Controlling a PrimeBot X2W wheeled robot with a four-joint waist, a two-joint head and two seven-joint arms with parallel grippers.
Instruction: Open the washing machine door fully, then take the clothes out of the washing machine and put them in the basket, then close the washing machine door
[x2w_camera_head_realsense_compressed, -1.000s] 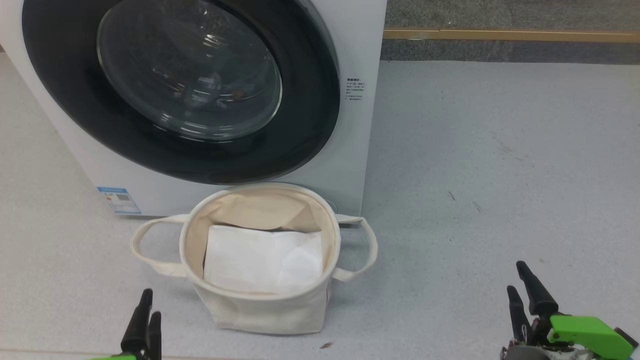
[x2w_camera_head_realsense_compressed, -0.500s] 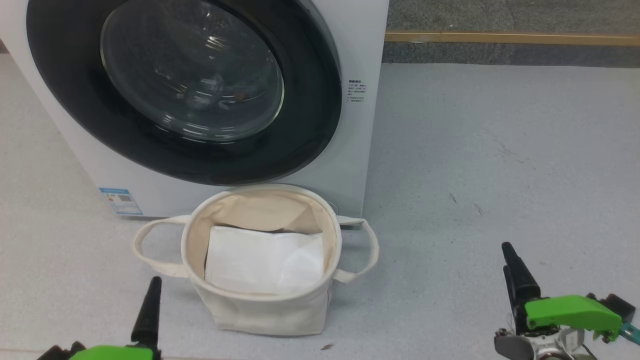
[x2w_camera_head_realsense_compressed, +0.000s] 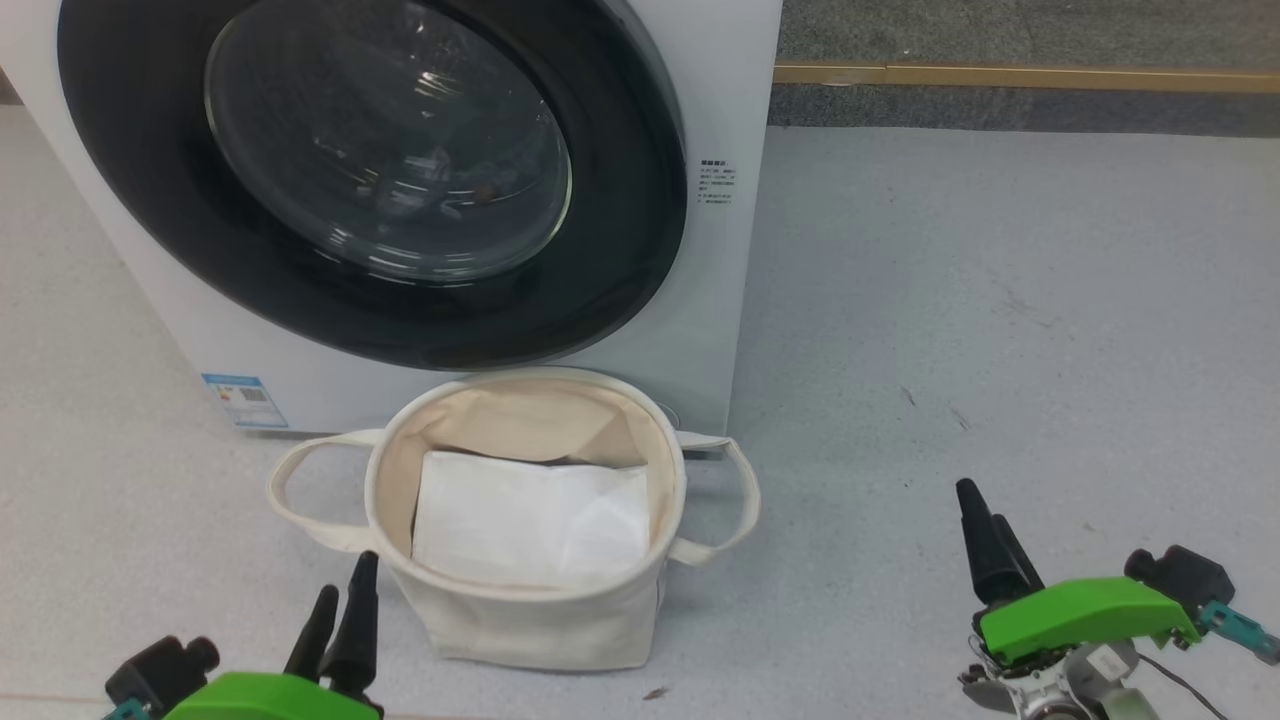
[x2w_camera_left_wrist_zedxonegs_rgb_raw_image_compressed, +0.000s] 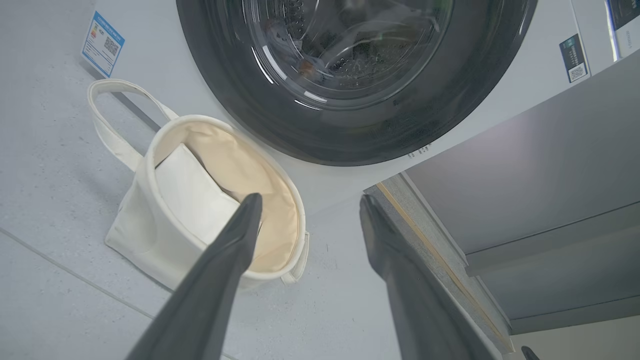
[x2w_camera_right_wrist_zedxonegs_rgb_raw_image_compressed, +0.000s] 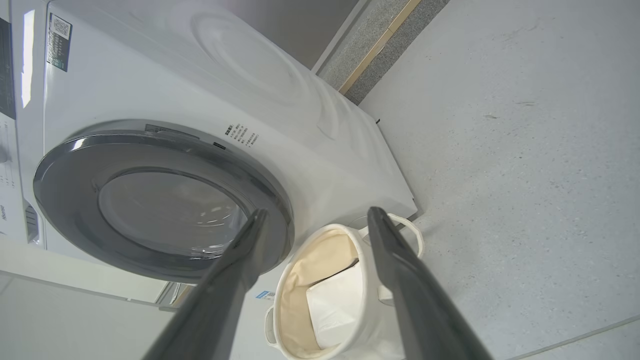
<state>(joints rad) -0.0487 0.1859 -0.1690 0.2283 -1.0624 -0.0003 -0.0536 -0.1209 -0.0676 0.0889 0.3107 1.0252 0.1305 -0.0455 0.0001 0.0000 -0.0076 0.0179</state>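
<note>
Step 1 not started: washing machine door (x2w_camera_head_realsense_compressed: 620, 260) is shut, flat on the front of the washing machine (x2w_camera_head_realsense_compressed: 725, 310), far-left in head view. Both arms sit low at the near edge, touching nothing.

Left gripper (x2w_camera_head_realsense_compressed: 345, 575): fingers apart, empty, near-left, just beside the basket (x2w_camera_head_realsense_compressed: 520, 630). The door is straight ahead and up from it.

Right gripper (x2w_camera_head_realsense_compressed: 982, 508): fingers apart, empty, near-right, well apart from basket and machine. The door lies far and left of it.

So your left arm is nearer the door overall, and the right arm is nearer the door's right rim. Can't tell the hinge side. There's a small notch (x2w_camera_right_wrist_zedxonegs_rgb_raw_image_compressed: 218, 145) on the rim by the printed label (x2w_camera_right_wrist_zedxonegs_rgb_raw_image_compressed: 240, 134), prob the pull spot, not sure.

Clothes (x2w_camera_head_realsense_compressed: 440, 175): dim pale shape behind the glass, inside the drum.

Basket is just in front of the machine, under the door's lower rim, w/ a white sheet (x2w_camera_head_realsense_compressed: 530, 520) inside. Mind the door swing above it.
</note>
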